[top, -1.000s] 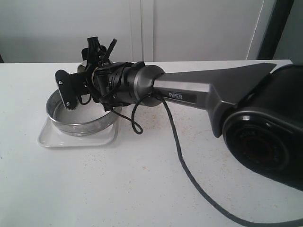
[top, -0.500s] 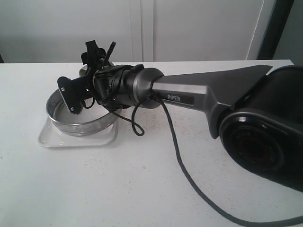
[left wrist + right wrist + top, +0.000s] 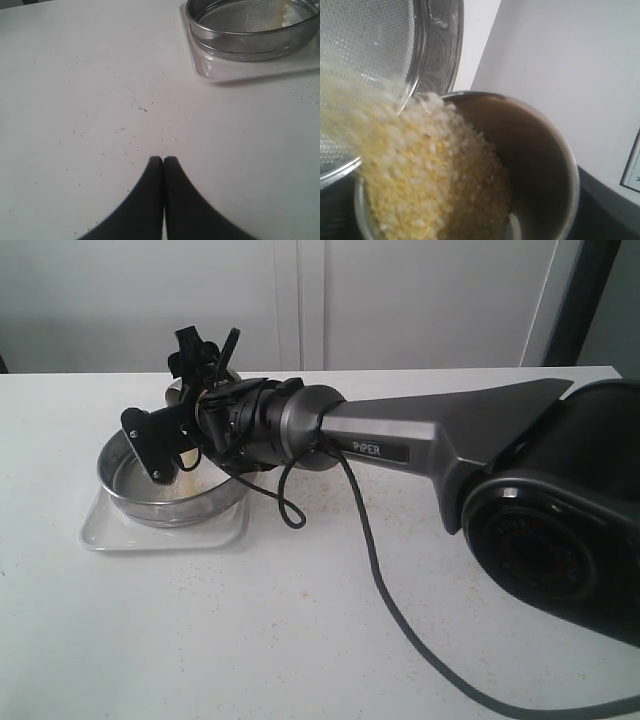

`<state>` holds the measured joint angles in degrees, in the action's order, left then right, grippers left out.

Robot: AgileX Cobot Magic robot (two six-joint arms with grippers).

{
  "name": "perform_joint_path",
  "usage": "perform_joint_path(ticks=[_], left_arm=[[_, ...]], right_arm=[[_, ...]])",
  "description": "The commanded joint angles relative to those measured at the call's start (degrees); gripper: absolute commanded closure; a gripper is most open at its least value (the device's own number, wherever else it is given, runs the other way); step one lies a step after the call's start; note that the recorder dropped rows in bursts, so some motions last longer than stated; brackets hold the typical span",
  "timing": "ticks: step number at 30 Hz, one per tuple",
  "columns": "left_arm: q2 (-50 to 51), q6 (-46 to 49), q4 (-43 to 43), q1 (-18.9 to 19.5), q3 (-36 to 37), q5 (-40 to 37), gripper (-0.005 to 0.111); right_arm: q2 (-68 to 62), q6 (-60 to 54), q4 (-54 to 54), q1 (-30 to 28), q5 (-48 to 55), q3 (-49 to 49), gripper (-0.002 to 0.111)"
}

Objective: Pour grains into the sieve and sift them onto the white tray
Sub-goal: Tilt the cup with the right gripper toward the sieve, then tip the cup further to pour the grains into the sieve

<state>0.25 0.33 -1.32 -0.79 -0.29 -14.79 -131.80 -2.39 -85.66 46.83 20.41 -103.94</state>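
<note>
The right arm reaches across the counter (image 3: pixel 300 620) to its far left, and the right gripper (image 3: pixel 170 418) clasps a steel cup (image 3: pixel 535 155), tipped over the sieve (image 3: pixel 170 505). In the right wrist view the grains (image 3: pixel 430 170), yellow granules mixed with whitish rice-like ones, slide over the cup's lip and fall as a blurred stream onto the mesh. A small pale heap of them lies on the right side of the sieve. The sieve sits inside the white tray (image 3: pixel 110 535), which rests flat on the counter. The left gripper (image 3: pixel 163 160) has its fingers pressed together with nothing between them, low over bare counter, well apart from the tray.
</note>
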Motion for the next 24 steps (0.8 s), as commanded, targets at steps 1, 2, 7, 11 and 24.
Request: perform_joint_path(ticks=[1,2,7,11,24], left_arm=[[-0.25,0.15,0.39,0.19,0.29,0.12,0.107],[-0.25,0.15,0.39,0.19,0.29,0.12,0.107],[-0.25,0.15,0.39,0.19,0.29,0.12,0.107],[-0.25,0.15,0.39,0.19,0.29,0.12,0.107],[-0.25,0.15,0.39,0.19,0.29,0.12,0.107]], right_arm=[[0.32,-0.36,-1.41,0.01,0.09,-0.67,0.108],[0.32,-0.36,-1.53,0.01,0.09,-0.67,0.108],[0.32,-0.36,-2.99,0.01,0.09,-0.67,0.108],[0.32,-0.36,-4.98,0.01,0.09,-0.67,0.108],[0.32,-0.36,-9.75,0.01,0.09,-0.67,0.108]])
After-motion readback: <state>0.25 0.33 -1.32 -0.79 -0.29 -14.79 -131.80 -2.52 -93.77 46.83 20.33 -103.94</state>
